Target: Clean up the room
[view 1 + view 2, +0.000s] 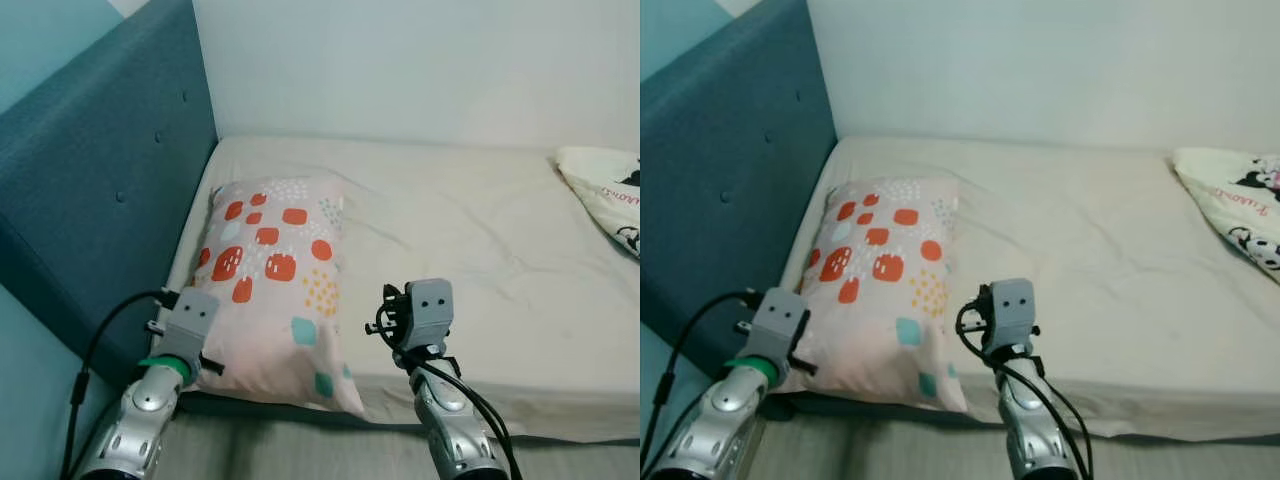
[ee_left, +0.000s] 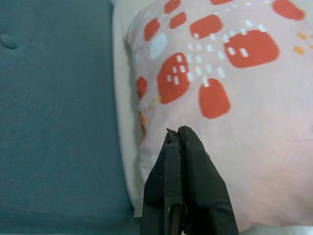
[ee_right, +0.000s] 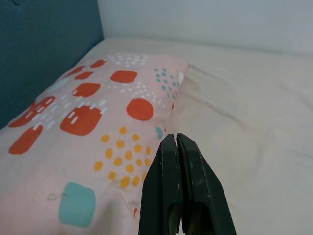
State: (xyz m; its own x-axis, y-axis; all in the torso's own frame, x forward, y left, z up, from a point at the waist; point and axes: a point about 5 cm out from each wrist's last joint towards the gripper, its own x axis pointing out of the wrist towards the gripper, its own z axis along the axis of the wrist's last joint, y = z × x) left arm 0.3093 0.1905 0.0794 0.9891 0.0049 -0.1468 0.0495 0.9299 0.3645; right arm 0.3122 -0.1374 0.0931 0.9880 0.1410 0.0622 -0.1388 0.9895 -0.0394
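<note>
Both pincers are pressed fully closed with nothing between their fingers. Taking the patterned pillow [image 1: 272,290] as the landmark: the teal upholstered headboard [image 1: 95,190] stands along the pillow's far-left side, with the pillow lying lengthwise just beside it on the cream mattress [image 1: 470,240]. The left gripper [image 2: 179,142] hangs over the pillow's near-left corner, at the edge next to the headboard; from its wrist camera its black fingers [image 2: 193,171] lie flat against each other, tips above the pink cover just short of the red blotches. The pillow itself is pale pink with red, teal and orange-dotted patches, and its near end reaches the front edge of the mattress. The right gripper [image 3: 175,144] sits just off the pillow's near-right edge, over the seam where pillow meets sheet, fingers likewise together and empty. Well apart from the pillow, at the mattress's far-right side, lies a white cartoon-printed pillow [image 1: 610,195].
</note>
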